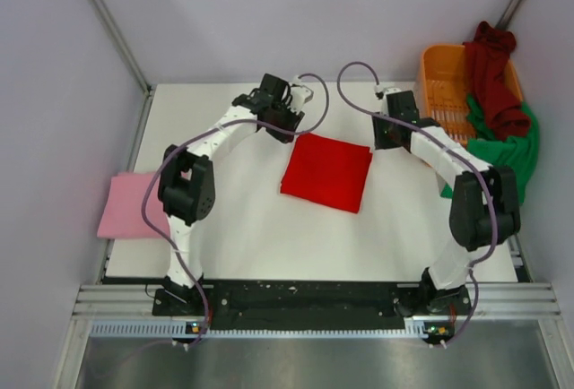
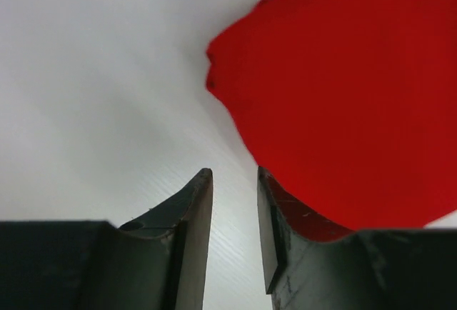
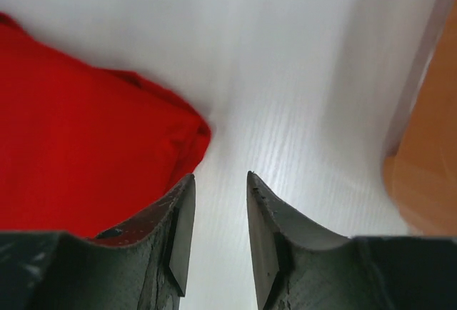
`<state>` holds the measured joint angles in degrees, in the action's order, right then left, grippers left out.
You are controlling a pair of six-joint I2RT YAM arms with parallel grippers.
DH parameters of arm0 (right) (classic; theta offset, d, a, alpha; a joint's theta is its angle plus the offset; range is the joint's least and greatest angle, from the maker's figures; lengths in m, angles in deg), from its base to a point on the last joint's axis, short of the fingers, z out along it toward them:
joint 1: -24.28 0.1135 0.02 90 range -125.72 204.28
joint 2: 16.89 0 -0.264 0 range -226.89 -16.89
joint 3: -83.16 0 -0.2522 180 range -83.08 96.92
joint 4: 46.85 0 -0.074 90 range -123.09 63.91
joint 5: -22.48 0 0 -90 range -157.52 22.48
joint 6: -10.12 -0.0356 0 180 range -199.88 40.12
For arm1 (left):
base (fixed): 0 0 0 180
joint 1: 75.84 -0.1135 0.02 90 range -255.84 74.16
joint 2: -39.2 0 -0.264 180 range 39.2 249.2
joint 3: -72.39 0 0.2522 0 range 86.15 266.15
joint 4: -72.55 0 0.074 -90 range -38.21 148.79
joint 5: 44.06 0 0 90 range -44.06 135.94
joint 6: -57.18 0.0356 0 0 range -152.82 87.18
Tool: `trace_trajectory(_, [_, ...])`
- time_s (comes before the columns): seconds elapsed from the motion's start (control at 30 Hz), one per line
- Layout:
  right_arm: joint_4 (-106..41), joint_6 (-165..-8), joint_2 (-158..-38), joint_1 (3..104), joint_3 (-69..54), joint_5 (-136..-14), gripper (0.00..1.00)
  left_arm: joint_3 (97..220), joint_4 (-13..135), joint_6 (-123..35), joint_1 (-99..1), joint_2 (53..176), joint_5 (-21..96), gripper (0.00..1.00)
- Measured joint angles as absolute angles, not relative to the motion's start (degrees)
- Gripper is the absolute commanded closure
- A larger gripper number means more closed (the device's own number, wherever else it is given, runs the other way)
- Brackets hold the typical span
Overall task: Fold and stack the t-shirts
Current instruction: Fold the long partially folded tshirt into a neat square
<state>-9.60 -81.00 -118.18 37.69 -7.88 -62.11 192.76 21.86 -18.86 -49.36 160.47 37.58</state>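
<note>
Red shirt point(image 1: 326, 172) lies folded square. Left gripper point(image 2: 235, 181), right gripper point(image 3: 220, 185) beside far corners, jaws narrow, empty: probably poised to pinch.

Folded shirt point(image 1: 326, 172) lies mid-counter point(image 1: 269, 237). Well left of it, a second shirt point(image 1: 130, 205) overhangs the counter edge. Behind and right of it stands the basket point(image 1: 444, 80), a third shirt point(image 1: 495, 75) draped over it and a fourth shirt point(image 1: 511, 151) hanging out over its front rim. Left fingers point(image 2: 193, 210) are at its far left corner, right fingers point(image 3: 178, 217) at its far right corner.
</note>
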Motion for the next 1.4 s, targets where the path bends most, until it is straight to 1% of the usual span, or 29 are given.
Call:
trace_trajectory(0.03, [-10.21,-82.01,-115.28,37.86,-10.31,-63.62,0.73,190.40,22.10,-19.65,-49.25,158.53,35.22,0.71])
trace_trajectory(0.13, [-12.66,-84.85,-109.86,38.82,-15.66,-69.87,0.92,188.73,22.80,-21.26,-48.66,156.91,29.78,0.74])
trace_trajectory(0.2, [-13.69,-86.42,-110.66,39.26,-15.86,-72.28,0.99,190.31,22.78,-22.27,-48.29,158.42,27.86,0.74])
trace_trajectory(0.33, [-15.15,-89.29,-118.66,38.96,-13.37,-73.65,1.00,198.55,22.82,-23.91,-47.70,166.24,26.76,0.74])
trace_trajectory(0.5, [-15.09,-91.54,-126.58,38.08,-11.51,-74.27,1.00,200.08,23.28,-27.10,-48.27,172.36,27.68,0.74])
trace_trajectory(0.7, [-15.06,-93.02,-129.51,37.56,-6.64,-73.55,1.00,204.52,23.43,-30.40,-49.71,176.87,29.15,0.73])
trace_trajectory(0.8, [-14.30,-93.44,-132.00,37.21,-3.60,-73.59,1.00,206.42,24.22,-31.89,-50.37,178.09,30.48,0.71])
trace_trajectory(0.87, [-13.05,-93.46,-133.57,37.16,-0.85,-73.26,1.00,206.94,24.22,-32.91,-50.81,178.48,30.98,0.68])
trace_trajectory(0.93, [-12.18,-93.46,-135.28,37.05,2.24,-72.98,0.96,207.03,24.05,-33.81,-51.29,178.50,31.51,0.64])
trace_trajectory(0.97, [-11.90,-93.46,-135.60,36.92,3.00,-72.93,0.91,207.18,24.07,-34.27,-51.55,178.50,31.68,0.62])
trace_trajectory(1.03, [-10.67,-93.42,-135.67,36.53,4.29,-72.30,0.80,207.27,23.98,-35.01,-52.27,178.29,31.90,0.60])
trace_trajectory(1.07, [-10.26,-93.33,-135.60,36.29,4.88,-71.78,0.73,207.25,23.83,-35.27,-52.62,178.00,32.08,0.57])
trace_trajectory(1.1, [-10.08,-93.09,-135.60,36.03,5.36,-71.29,0.68,207.09,23.72,-35.62,-52.95,177.54,32.36,0.55])
trace_trajectory(1.13, [-9.78,-92.85,-135.36,35.81,5.51,-70.64,0.61,206.72,23.67,-35.89,-53.21,176.91,32.69,0.53])
trace_trajectory(1.2, [-8.81,-92.48,-134.58,35.66,5.38,-69.74,0.52,204.82,23.35,-37.40,-53.71,174.40,33.19,0.52])
trace_trajectory(1.23, [-8.79,-92.10,-133.79,35.61,4.66,-69.52,0.46,203.44,23.13,-38.36,-53.89,172.76,33.12,0.51])
trace_trajectory(1.3, [-8.38,-92.08,-131.04,35.61,1.91,-69.63,0.41,199.36,23.94,-40.56,-54.33,168.91,31.77,0.50])
trace_trajectory(1.4, [-7.98,-92.59,-126.88,35.61,-2.59,-71.69,0.41,193.39,25.40,-43.78,-54.43,164.30,28.93,0.50])
